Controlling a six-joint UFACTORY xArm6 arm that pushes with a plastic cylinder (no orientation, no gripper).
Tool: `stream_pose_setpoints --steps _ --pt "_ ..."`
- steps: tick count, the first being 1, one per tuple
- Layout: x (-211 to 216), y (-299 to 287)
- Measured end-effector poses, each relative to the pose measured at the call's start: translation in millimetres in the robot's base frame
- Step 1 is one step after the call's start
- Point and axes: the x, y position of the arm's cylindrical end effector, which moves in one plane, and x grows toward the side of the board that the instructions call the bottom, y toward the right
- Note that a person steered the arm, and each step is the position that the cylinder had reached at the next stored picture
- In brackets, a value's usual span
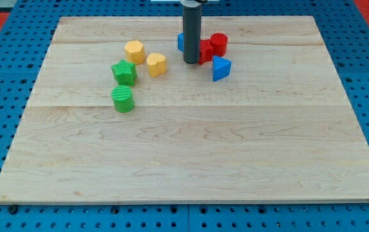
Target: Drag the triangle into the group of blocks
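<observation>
A blue triangle block (220, 67) lies at the view's upper middle, just below and right of two red blocks: a red cylinder (218, 43) and a red block (205, 51) partly hidden by the rod. Another blue block (180, 42) peeks out left of the rod. My tip (191, 61) rests on the board just left of the red blocks, about 45 pixels left of the blue triangle, not touching it. To the left stand a yellow hexagonal block (134, 51), a second yellow block (156, 64), a green star (124, 72) and a green cylinder (123, 99).
The blocks sit on a pale wooden board (184, 161) over a blue perforated table. The board's top edge runs close behind the red and blue blocks.
</observation>
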Motion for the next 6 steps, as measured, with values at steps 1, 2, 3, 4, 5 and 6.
stream_pose_setpoints --steps 1,2,3,4,5,6 --pt "-1.0 0.0" --pt "-1.7 -0.7" --pt "31.3 -1.9" --pt "54.9 0.8" --pt "90.0 12.5" --pt "71.2 43.4"
